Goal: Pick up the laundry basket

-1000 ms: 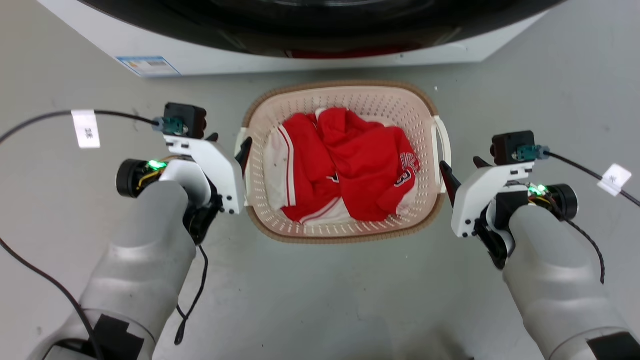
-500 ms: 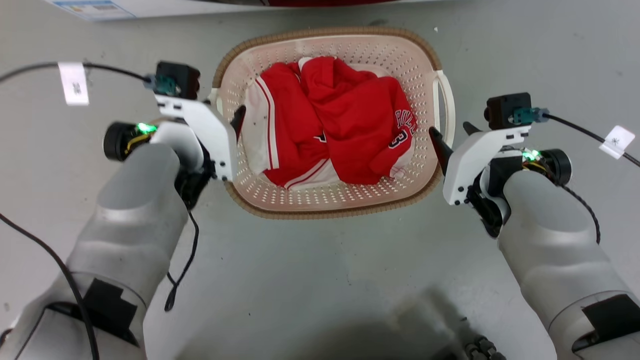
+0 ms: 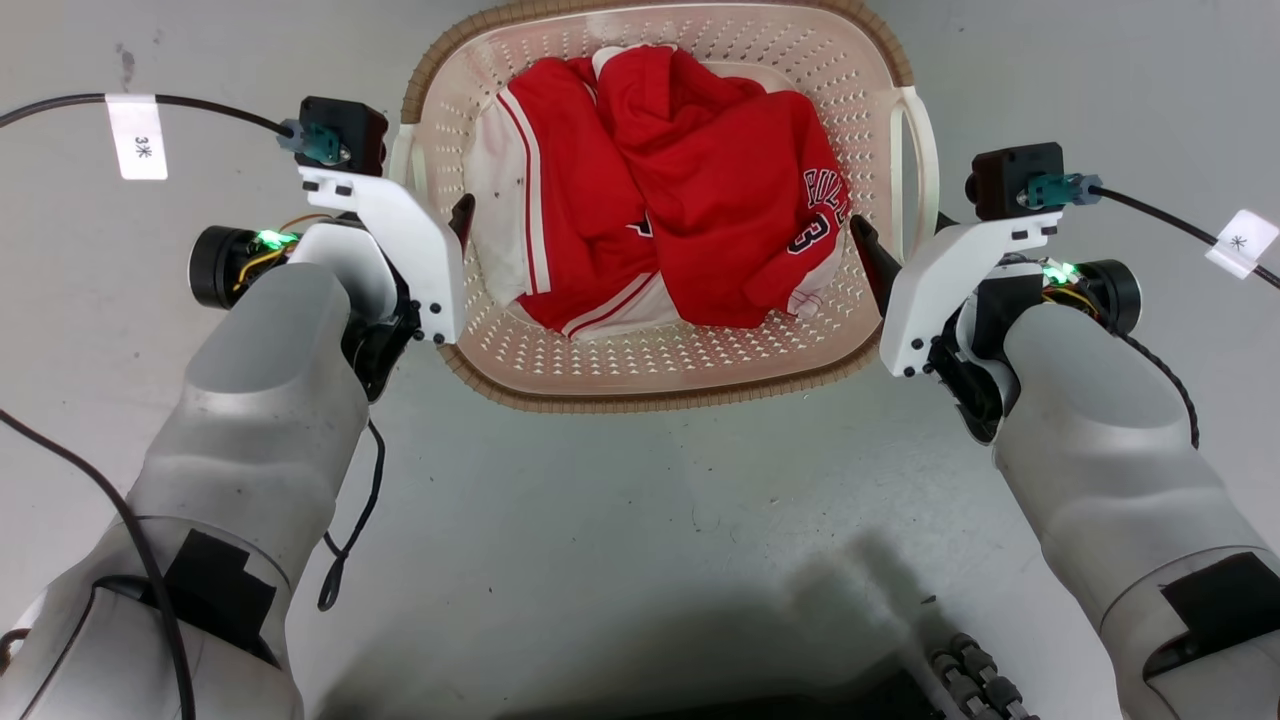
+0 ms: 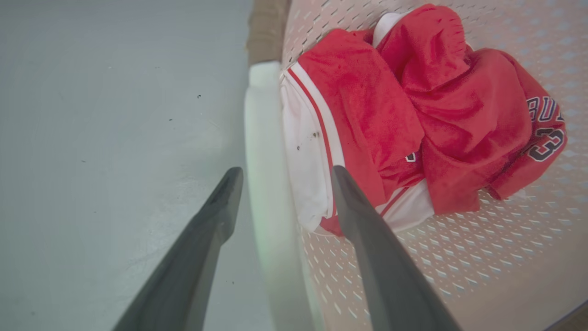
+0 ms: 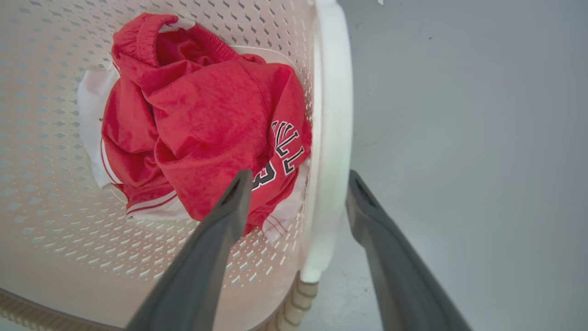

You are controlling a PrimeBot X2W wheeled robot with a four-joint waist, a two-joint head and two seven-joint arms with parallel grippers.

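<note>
Cream laundry basket (image 3: 640, 355) sits on the grey floor (image 3: 640, 520). Wrist views show what the head view hides: left gripper (image 4: 285, 171) and right gripper (image 5: 298, 174) gape open, each straddling a white handle (image 4: 264, 151), gripping nothing.

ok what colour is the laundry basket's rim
Brown, woven-look, edging the cream laundry basket; clearest in the head view.

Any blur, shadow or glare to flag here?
Head view: soft, dark shadow on the grey floor at the bottom. Left wrist view: white loop handle of the cream perforated laundry basket blurs close up. Right wrist view: red jersey crisp.
</note>
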